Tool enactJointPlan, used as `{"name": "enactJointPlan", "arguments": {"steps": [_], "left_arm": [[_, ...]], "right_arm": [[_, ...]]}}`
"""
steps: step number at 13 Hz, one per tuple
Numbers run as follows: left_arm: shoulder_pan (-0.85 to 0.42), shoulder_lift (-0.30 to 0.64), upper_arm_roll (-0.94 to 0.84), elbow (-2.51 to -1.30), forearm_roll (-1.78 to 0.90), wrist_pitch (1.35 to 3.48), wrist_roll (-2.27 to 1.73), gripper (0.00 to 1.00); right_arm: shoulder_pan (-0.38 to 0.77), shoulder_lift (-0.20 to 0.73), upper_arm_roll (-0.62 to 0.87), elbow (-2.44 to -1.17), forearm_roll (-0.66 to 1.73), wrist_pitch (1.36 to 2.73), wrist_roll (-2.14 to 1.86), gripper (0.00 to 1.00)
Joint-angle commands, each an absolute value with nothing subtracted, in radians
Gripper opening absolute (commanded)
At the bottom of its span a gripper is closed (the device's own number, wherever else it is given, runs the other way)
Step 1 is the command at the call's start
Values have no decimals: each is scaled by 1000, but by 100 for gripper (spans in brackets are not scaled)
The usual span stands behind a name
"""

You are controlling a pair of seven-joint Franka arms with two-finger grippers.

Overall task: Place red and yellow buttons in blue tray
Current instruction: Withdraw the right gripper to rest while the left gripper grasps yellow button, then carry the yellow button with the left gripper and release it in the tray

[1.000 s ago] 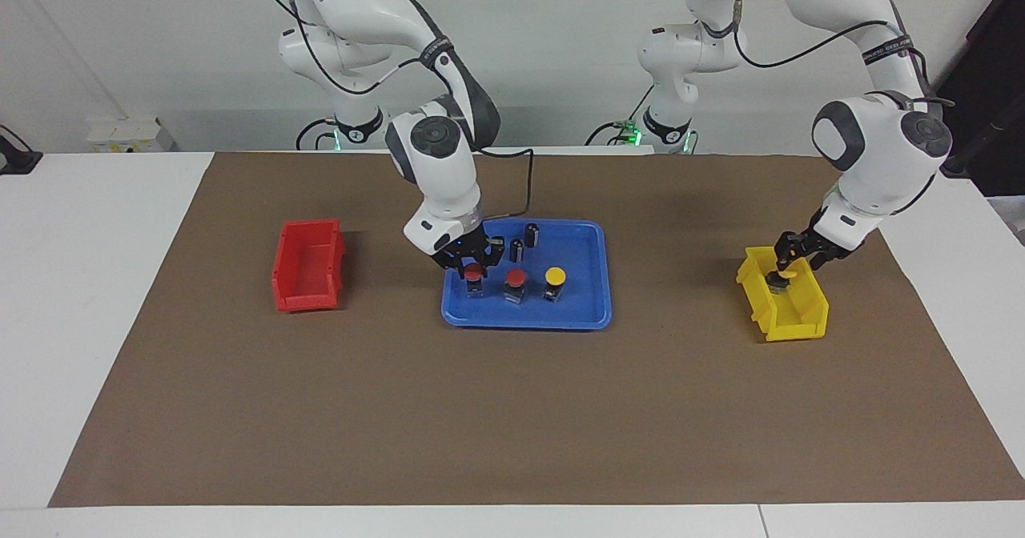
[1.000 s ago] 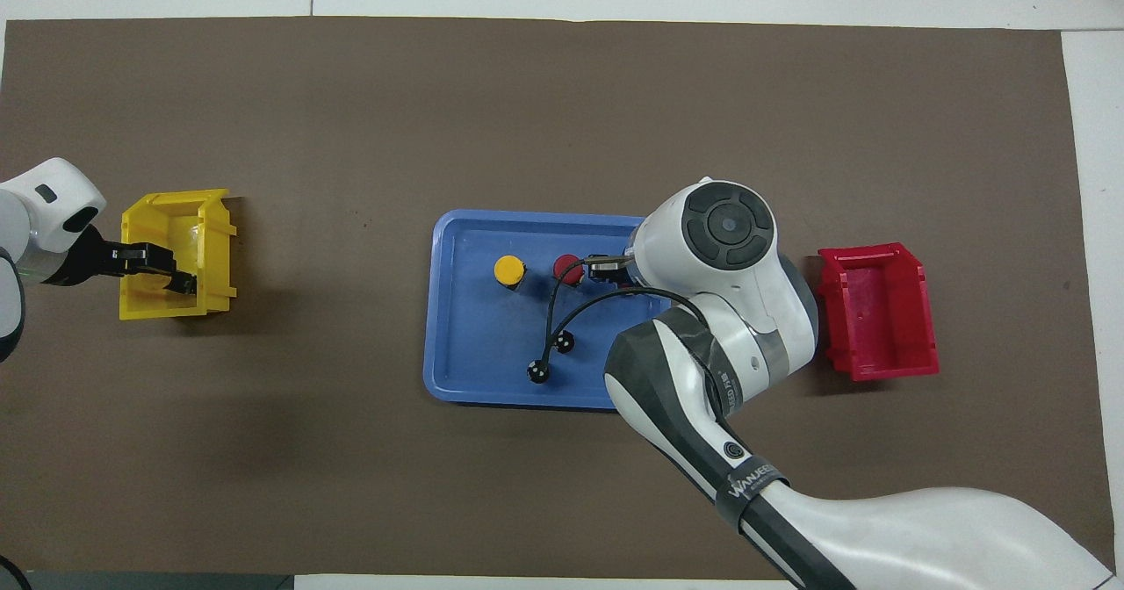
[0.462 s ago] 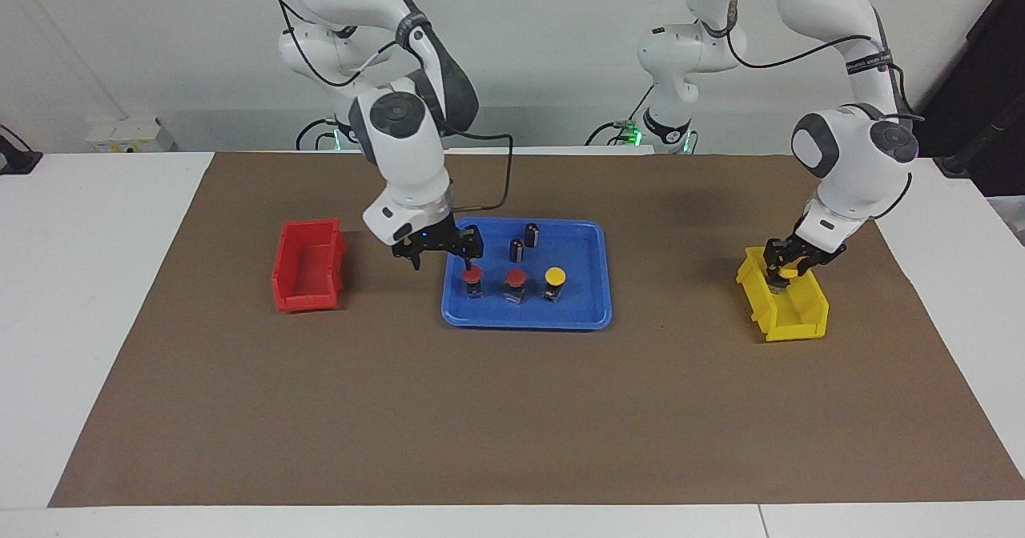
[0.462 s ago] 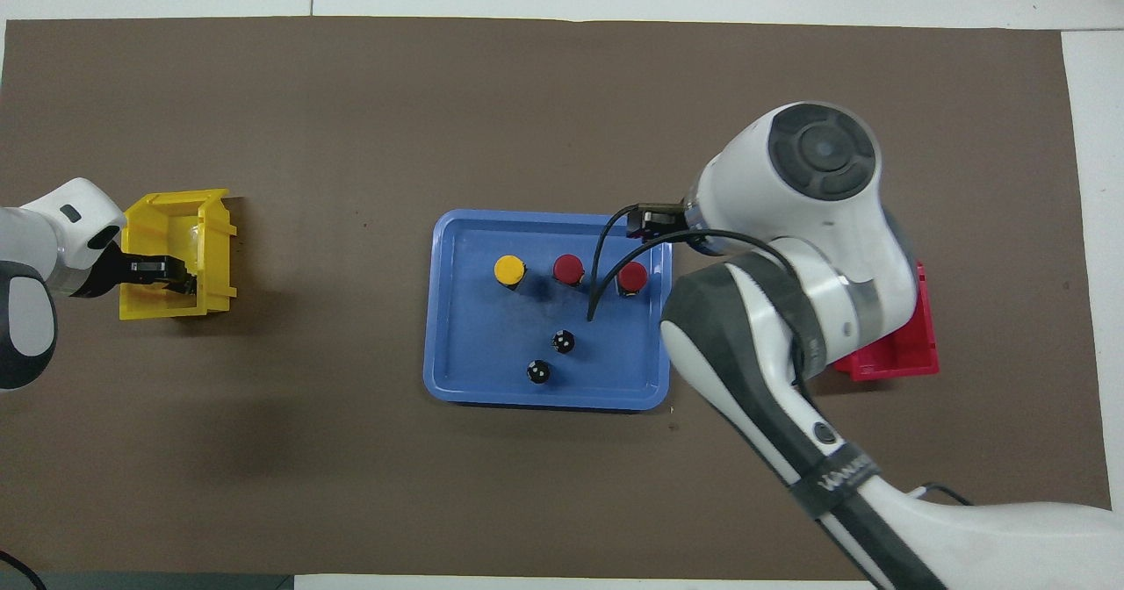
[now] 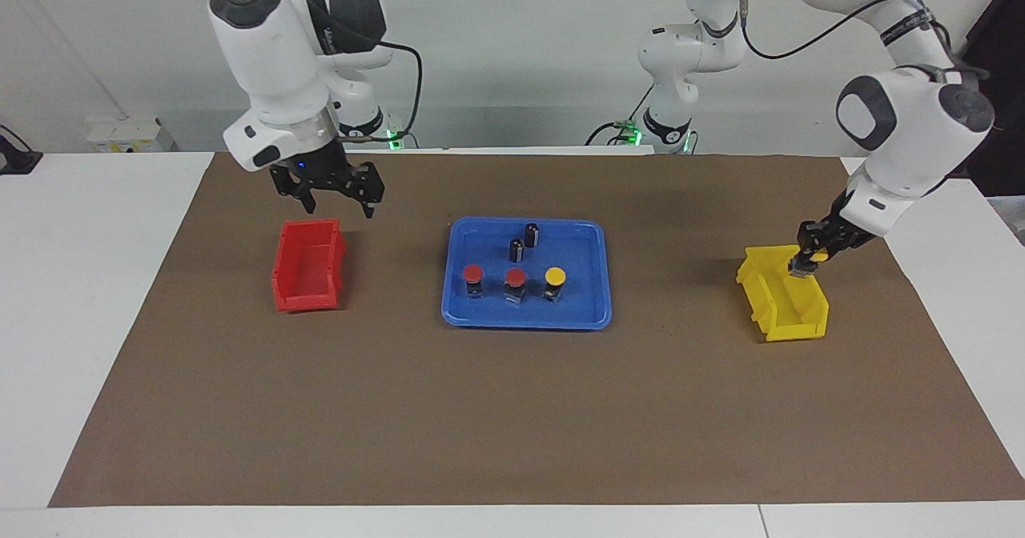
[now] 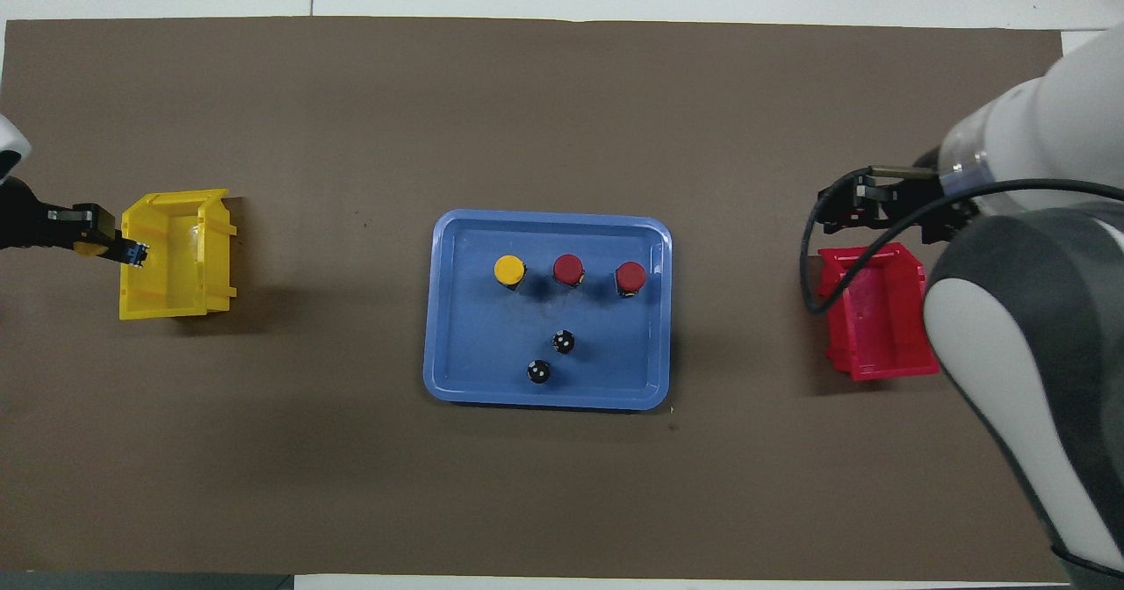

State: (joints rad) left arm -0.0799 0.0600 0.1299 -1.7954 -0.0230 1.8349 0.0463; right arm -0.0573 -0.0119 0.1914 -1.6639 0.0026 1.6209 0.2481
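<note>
Lifting yellow button (image 5: 804, 262) pinched by left end effector (image 5: 803, 264), right end effector (image 5: 330, 199) spread, withdrawn

White bench (image 5: 96, 282), brown mat (image 5: 512, 410) spread over most of it. On mat: blue tray (image 5: 588, 314) at middle; red bin (image 5: 308, 270) toward right arm's end; yellow bin (image 5: 781, 318) toward left arm's end. Bins well apart from tray, all three roughly in one row.

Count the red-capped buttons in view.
2. Both stand in the blue tray: the middle red button beside the yellow button, the end red button toward the right arm's end of the table. None seems hidden.
</note>
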Motion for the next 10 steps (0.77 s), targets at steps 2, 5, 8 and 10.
{"name": "enactJointPlan", "arguments": {"steps": [2,5,8,10], "left_arm": [[-335,58,123,-1834,-17,1853,-289,1],[-533,77,121,-1926,-28,2013,-489,1],[-638,147,121,-1934,-66,2118,-586,1],[-673,192,121,-1934,-66,2179,-632,1]], "right_arm": [[-155,-9,181,-1553,-6,1500,94,100],[-160,-14,173,-1557,-23,1491,44,100],[-158,-38,175,-1572,-23,1491,46,100],[-166,-38,173,-1577,-21,1494,19,100]]}}
